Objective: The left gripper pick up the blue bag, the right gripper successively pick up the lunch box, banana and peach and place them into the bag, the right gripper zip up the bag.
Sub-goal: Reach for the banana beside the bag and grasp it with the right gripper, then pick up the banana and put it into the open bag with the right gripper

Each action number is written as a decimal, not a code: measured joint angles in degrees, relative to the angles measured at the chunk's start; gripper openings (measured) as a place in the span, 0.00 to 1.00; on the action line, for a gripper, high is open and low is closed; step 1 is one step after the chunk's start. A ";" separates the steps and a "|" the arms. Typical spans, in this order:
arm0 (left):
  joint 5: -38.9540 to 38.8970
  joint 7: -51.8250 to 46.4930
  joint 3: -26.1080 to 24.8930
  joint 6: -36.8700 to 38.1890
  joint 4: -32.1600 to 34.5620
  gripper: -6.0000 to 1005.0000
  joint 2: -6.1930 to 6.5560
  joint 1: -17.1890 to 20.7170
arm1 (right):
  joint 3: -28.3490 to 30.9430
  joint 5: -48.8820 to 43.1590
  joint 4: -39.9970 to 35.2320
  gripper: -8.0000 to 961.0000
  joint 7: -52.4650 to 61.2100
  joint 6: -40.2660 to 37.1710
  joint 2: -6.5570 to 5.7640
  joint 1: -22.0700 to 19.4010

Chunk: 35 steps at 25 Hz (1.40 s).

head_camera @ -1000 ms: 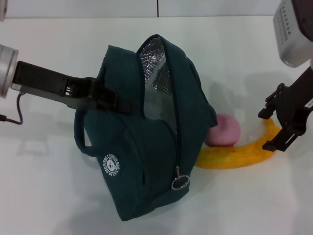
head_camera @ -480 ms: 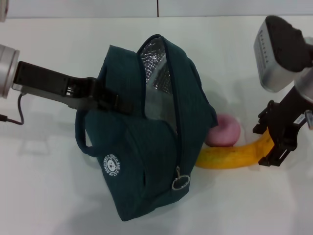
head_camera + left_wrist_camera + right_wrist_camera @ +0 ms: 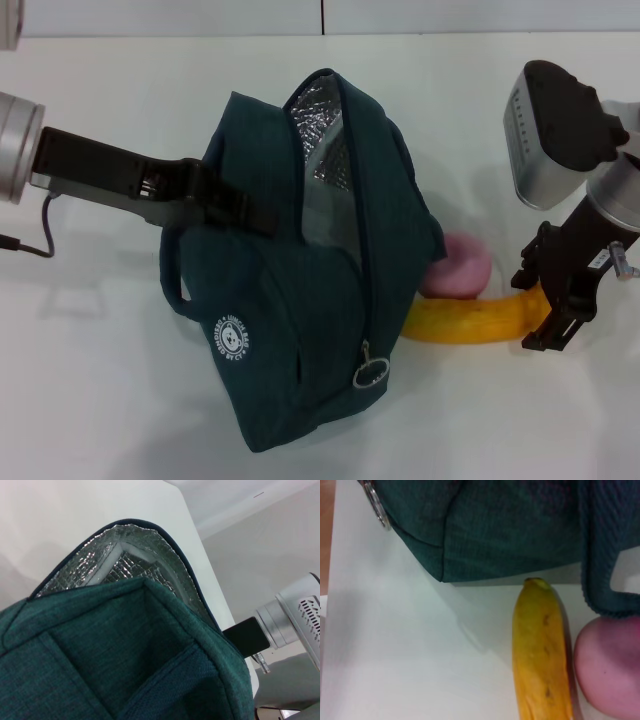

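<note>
The dark teal-blue bag (image 3: pixel 300 300) stands tilted at the table's centre, its zip open and silver lining (image 3: pixel 130 565) showing. My left gripper (image 3: pixel 225 205) is shut on the bag's left side by the handle. A yellow banana (image 3: pixel 465 322) lies on the table against the bag's right base, with a pink peach (image 3: pixel 458 265) just behind it. My right gripper (image 3: pixel 535 308) is open, its fingers straddling the banana's right end. The right wrist view shows the banana (image 3: pixel 542 650) beside the peach (image 3: pixel 610 665) and under the bag (image 3: pixel 510 525). The lunch box is the bag itself.
A metal zipper ring (image 3: pixel 370 372) hangs at the bag's lower front. The white table (image 3: pixel 100 400) stretches around the bag to the front and left. A wall edge runs along the back.
My right gripper has come down and leftward until its fingers sit on both sides of the banana's right end. The bag and left gripper have shifted only slightly.
</note>
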 joint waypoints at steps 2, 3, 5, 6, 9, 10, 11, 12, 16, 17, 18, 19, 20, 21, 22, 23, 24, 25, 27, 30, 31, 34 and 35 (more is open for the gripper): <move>0.00 -0.02 0.00 0.00 0.00 0.05 -0.01 0.00 | -0.13 -0.04 0.01 0.85 0.05 -0.01 -0.01 0.01; 0.00 -0.01 0.00 0.01 0.00 0.05 -0.02 0.00 | -0.16 -0.18 0.01 0.85 0.13 0.00 -0.01 0.03; 0.00 0.01 0.00 0.04 0.00 0.05 -0.03 0.00 | -0.43 -0.40 -0.12 0.78 0.29 -0.10 -0.04 0.07; 0.00 0.02 0.00 0.05 0.00 0.05 -0.03 0.00 | -0.72 -0.46 -0.24 0.75 0.34 -0.25 -0.06 0.10; 0.00 0.04 0.00 0.07 0.00 0.05 0.03 0.00 | -2.09 -0.57 -0.68 0.65 0.42 -0.90 -0.13 0.12; 0.00 0.05 0.00 0.08 0.00 0.05 0.09 0.00 | -2.51 -0.60 -0.81 0.62 0.42 -1.15 -0.15 0.12; 0.00 0.06 0.00 0.08 0.00 0.05 0.11 0.00 | -2.93 -0.72 -1.07 0.59 0.43 -1.56 -0.16 0.12; 0.00 0.08 0.00 0.09 0.01 0.05 0.11 0.00 | -3.09 -0.82 -1.49 0.55 0.43 -2.08 -0.18 -0.03; -0.42 0.14 0.00 0.19 0.02 0.05 0.29 0.31 | -3.01 -1.00 -5.51 0.48 0.20 -5.11 -0.50 -1.70; -0.77 0.14 0.00 0.21 0.02 0.05 0.43 0.53 | -2.69 -1.01 -7.28 0.47 0.13 -5.92 -0.67 -2.52; -1.15 0.15 0.00 0.24 0.03 0.05 0.52 0.80 | -2.20 -1.02 -8.87 0.46 0.07 -6.67 -0.74 -3.29; -1.22 0.15 0.00 0.25 0.02 0.05 0.55 0.88 | -1.25 -1.05 -10.98 0.46 0.01 -7.45 -0.90 -4.25; -1.41 0.18 0.00 0.26 0.02 0.05 0.59 0.99 | -0.01 -1.03 -12.94 0.46 -0.20 -8.44 -0.97 -5.12; -1.44 0.21 0.00 0.27 0.02 0.05 0.59 1.01 | 1.50 -1.03 -14.70 0.46 -0.45 -9.36 -1.03 -6.04; -1.44 0.22 0.00 0.27 0.02 0.05 0.60 1.03 | 3.18 -1.05 -16.37 0.46 -0.79 -10.42 -1.01 -6.66; -1.45 0.23 0.00 0.27 0.05 0.05 0.60 1.03 | 4.60 -1.05 -17.37 0.46 -1.11 -11.45 -0.98 -7.09; -1.46 0.24 0.00 0.27 0.07 0.05 0.60 1.04 | 6.08 -1.04 -18.41 0.46 -1.35 -12.50 -0.97 -7.47; -1.47 0.24 0.00 0.27 0.09 0.05 0.60 1.04 | 7.33 -1.05 -19.25 0.46 -1.47 -13.38 -0.97 -7.86; -1.48 0.27 0.00 0.27 0.12 0.05 0.60 1.12 | 9.80 -1.04 -21.07 0.46 -1.79 -14.85 -1.04 -8.62; -1.52 0.32 0.00 0.27 0.12 0.05 0.60 1.36 | 14.16 -1.04 -23.15 0.46 -2.23 -16.55 -1.17 -9.37; -1.54 0.34 0.00 0.28 0.10 0.05 0.60 1.43 | 16.37 -1.01 -23.64 0.46 -2.26 -17.10 -1.24 -9.42; -1.58 0.34 -0.01 0.31 0.12 0.05 0.58 1.47 | 23.61 -0.11 -24.77 0.46 -2.66 -18.35 -1.56 -9.39; -1.64 0.34 0.00 0.32 0.16 0.05 0.56 1.48 | 25.71 0.40 -25.02 0.46 -2.78 -18.60 -1.67 -9.32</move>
